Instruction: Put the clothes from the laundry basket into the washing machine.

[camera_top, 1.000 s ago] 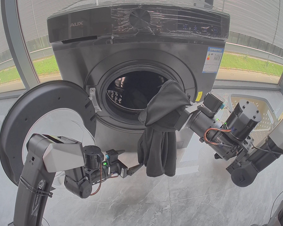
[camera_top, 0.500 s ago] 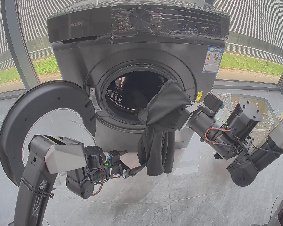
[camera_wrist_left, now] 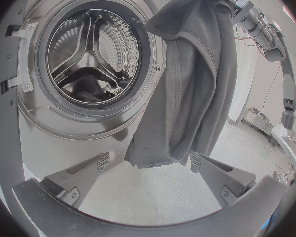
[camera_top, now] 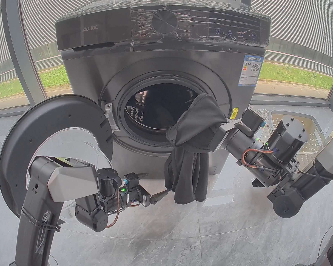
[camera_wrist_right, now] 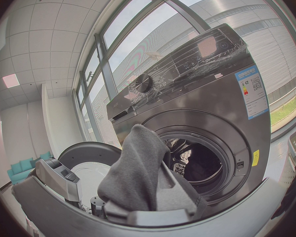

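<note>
**Right claw holds the garment at the drum's mouth, left claw open below it**

My right claw (camera_top: 215, 134) is clamped on a dark grey garment (camera_top: 196, 130). Bunched cloth buries most of its fingers, so I see little of them. I hold the garment up in front of the right side of the round opening (camera_top: 157, 109) of the dark grey front-loading washing machine (camera_top: 155, 56). Its top fold hangs in the air, clear of the rim. The rest hangs down in long folds past the lower edge of the opening, and the hem ends above the pale marbled tile floor (camera_top: 211, 233).

My left claw (camera_top: 160, 196) sits low, near the floor and in front of the machine's base. Its two dark fingers (camera_wrist_left: 88, 168) are spread wide and it grips nothing. In the left wrist view the hem hangs between the fingertips, close to one of them, but I cannot tell whether cloth and finger touch.

The machine's round, dark-rimmed door (camera_top: 51, 130) stands swung open on my left. Inside the shiny steel drum (camera_wrist_left: 88, 56) some dark cloth (camera_wrist_left: 88, 96) lies at the bottom. The pale perforated plastic laundry basket (camera_top: 310, 130) stands on the floor to my right, beside the machine and behind my right arm. I cannot see what is in it.
</note>
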{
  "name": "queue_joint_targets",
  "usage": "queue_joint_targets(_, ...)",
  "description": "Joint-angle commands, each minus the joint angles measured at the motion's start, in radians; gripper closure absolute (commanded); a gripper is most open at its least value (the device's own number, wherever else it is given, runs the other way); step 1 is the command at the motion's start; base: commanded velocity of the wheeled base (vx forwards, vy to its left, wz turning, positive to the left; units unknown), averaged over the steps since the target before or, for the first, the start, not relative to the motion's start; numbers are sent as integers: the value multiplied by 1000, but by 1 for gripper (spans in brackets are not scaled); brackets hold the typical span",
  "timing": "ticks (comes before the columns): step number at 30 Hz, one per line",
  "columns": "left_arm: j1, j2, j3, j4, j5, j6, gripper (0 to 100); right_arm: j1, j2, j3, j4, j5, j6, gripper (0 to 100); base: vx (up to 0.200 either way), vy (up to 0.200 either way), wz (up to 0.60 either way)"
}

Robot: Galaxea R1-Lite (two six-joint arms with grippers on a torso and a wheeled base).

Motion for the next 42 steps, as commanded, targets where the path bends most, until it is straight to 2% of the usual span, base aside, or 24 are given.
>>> queue_joint_targets(1,-5,-6,11,-1,-1,1,0,-8,1,0,0,1,0,100,0,0,0)
queue_joint_targets(18,-31,8,-2,1,-4,-1,0,-1,7,-14,0,-2,-2,100,0,0,0)
queue_joint_targets(42,-28,108,-164,1,9,-4,0,52,4,-5,0,-7,-5,100,0,0,0)
